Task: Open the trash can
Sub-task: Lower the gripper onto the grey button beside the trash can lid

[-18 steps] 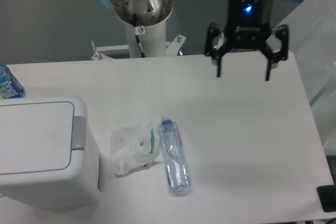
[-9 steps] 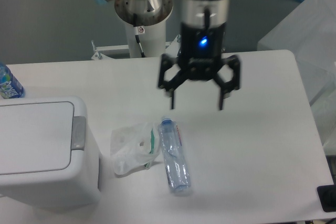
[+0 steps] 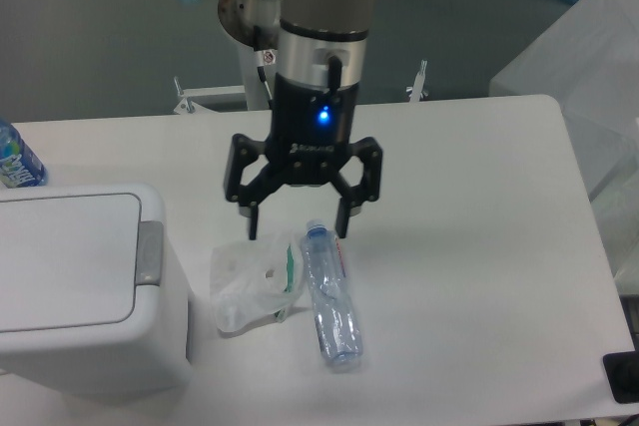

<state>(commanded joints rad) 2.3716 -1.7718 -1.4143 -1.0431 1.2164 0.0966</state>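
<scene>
Robot lab — arm pedestal (image 3: 268, 22) bolted behind plain white table (image 3: 469, 246), grey floor, plastic sheeting (image 3: 599, 67) at right.

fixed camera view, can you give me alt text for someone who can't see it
A robot arm's open pincer hangs above a white table, over a crumpled plastic bag and a clear plastic bottle lying on its side. A large white trash can, lid closed, fills the lower left corner.

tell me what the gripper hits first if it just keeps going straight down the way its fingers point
Probably the clear plastic bottle or the crumpled plastic bag lying beside it: the open gripper hangs over both. Depth is unclear, so which comes first is uncertain.
</scene>
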